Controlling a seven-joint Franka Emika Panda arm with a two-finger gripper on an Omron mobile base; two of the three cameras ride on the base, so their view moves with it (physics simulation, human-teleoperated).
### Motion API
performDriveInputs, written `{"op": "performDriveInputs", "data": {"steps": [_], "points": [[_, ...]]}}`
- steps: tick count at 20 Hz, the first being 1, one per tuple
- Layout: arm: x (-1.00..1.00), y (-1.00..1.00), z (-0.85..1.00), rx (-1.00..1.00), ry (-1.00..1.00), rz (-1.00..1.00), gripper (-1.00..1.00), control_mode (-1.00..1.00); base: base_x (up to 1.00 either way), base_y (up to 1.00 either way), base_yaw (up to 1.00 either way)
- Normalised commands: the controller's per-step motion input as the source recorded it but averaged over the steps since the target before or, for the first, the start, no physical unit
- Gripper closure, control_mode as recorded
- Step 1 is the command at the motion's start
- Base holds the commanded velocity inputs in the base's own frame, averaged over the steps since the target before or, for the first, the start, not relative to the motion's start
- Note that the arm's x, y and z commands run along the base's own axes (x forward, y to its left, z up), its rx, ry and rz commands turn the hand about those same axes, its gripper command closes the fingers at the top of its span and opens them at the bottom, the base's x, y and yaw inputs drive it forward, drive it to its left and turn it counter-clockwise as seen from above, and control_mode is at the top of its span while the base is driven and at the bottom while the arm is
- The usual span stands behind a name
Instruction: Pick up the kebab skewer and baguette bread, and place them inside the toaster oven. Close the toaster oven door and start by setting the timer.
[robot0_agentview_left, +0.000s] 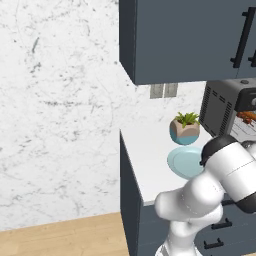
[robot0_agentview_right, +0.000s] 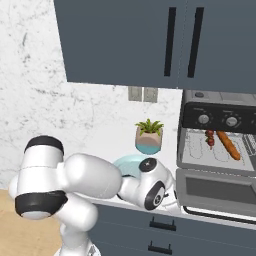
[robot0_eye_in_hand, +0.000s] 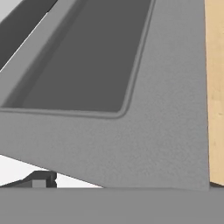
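Claw wide open, empty, low at desk (robot0_agentview_right: 107, 137) edge, pressed up close to toaster oven door (robot0_agentview_right: 216, 190), which hangs lowered. Above and beyond claw, inside toaster oven (robot0_agentview_right: 218, 117): kebab skewer (robot0_agentview_right: 210, 138) beside baguette bread (robot0_agentview_right: 230, 144) on rack.

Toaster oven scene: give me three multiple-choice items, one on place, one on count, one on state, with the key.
1. Where does the baguette bread lie?
A. on the light-blue plate
B. on the rack inside the toaster oven
C. on the floor

2. How many knobs show on the oven's front?
A. two
B. four
C. none

3. The toaster oven door is:
A. shut
B. folded down open
C. missing

Key: B, it lies on the rack beside the kebab skewer; A, two round knobs above the opening; B, the panel hangs below the opening.
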Motion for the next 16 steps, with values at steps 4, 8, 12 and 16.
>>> {"op": "performDriveInputs", "data": {"steps": [4,8,12,16], "points": [[0.06,-0.12,0.3,-0.13,-0.03,-0.01,-1.0,-1.0,0.0,0.0,0.0],[0.01,-0.05,0.4,-0.13,-0.01,0.0,-1.0,-1.0,0.0,0.0,0.0],[0.0,-0.03,0.45,-0.13,0.0,0.0,-1.0,-1.0,0.0,0.0,0.0],[0.0,-0.11,0.43,-0.12,0.0,0.0,-1.0,-1.0,0.0,0.0,0.0]]}}
